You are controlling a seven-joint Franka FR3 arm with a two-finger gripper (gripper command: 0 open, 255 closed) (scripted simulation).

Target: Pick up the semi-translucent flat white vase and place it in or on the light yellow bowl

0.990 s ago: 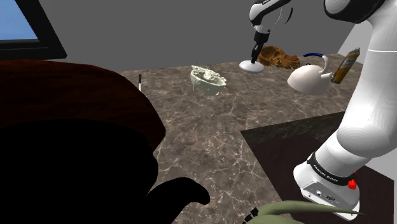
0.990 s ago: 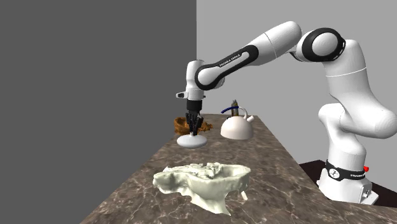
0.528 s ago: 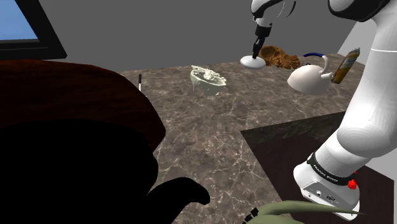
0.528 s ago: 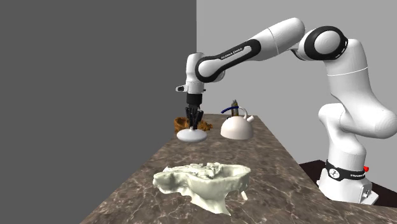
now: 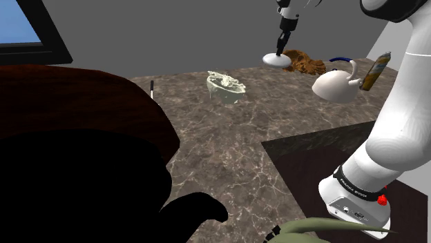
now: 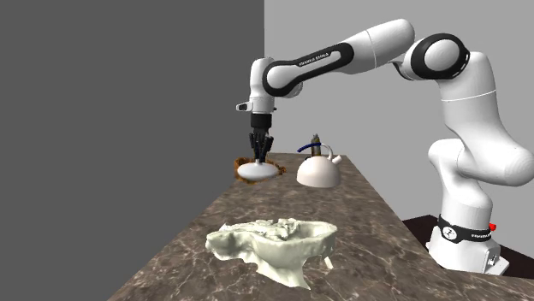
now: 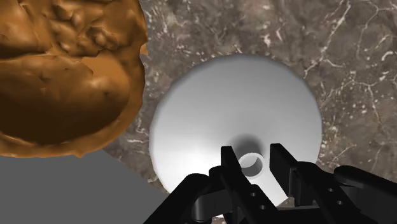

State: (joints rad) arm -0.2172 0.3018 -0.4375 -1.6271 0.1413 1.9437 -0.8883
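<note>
— Where is the hand?
— The hand (image 6: 259, 159) hangs over the far end of the counter (image 6: 359, 222) and points straight down.

— Open or closed?
— Clamped. In the wrist view its 2 fingers (image 7: 233, 170) pinch the short, narrow neck of the vase (image 7: 235, 102), 1 on each side of the small round mouth.

— And the rest of the vase?
— It is a flat white disc directly under the hand, spreading out well past the fingertips. In the second exterior view its base looks a little above the counter, though I cannot be sure of the gap.

— What is close by?
— A brown lumpy thing (image 7: 63, 70) lies just beside the vase, and the wrist view shows a strip of marbled counter between them. A white kettle (image 6: 318, 171) with a dark blue handle stands near the hand, on the side toward the arm's base.

— And the bowl?
— The bowl (image 6: 274, 244) is pale with a ragged rim. It sits upright on the counter, well apart from the hand, with a long stretch of counter between them.
</note>
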